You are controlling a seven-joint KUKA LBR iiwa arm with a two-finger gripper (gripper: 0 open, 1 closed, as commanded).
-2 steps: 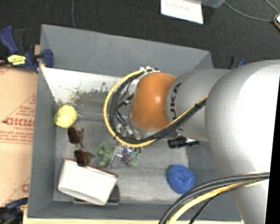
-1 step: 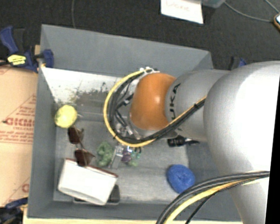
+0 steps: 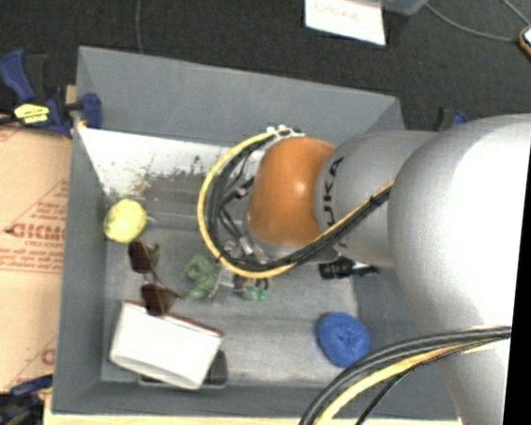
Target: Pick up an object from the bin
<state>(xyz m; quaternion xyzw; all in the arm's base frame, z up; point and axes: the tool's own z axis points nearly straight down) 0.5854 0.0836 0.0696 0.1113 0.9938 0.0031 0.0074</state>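
the gripper (image 3: 237, 272) hangs low near the middle of the grey bin (image 3: 81, 263), mostly tucked under the orange cover (image 3: 286, 195) at the wrist and behind a loop of yellow and black cables (image 3: 211, 212), so we cannot tell whether it is wide or narrow, nor whether it has anything in it. the nearest thing is a small pale green piece (image 3: 203, 279) on the bin floor, just beside the gripper on the view's left and a touch toward the near wall. a second green scrap (image 3: 255, 291) lies just to the gripper's other side. we judge the green piece the likeliest pick, and the move would turn on that small offset to the left. the piece looks lumpy and we cannot make out a clear long axis, so we would not count on any one closing direction. farther left lie two dark brown pieces (image 3: 148, 278), a yellow ball (image 3: 125, 220) near the left wall and a white box (image 3: 165, 345) against the near wall. a blue lump (image 3: 342, 338) sits well apart on the right, just clear of the arm (image 3: 436, 206). black letters on the arm's white shell read as kuka, partly crossed by a cable. the white box shows no print that we can read.
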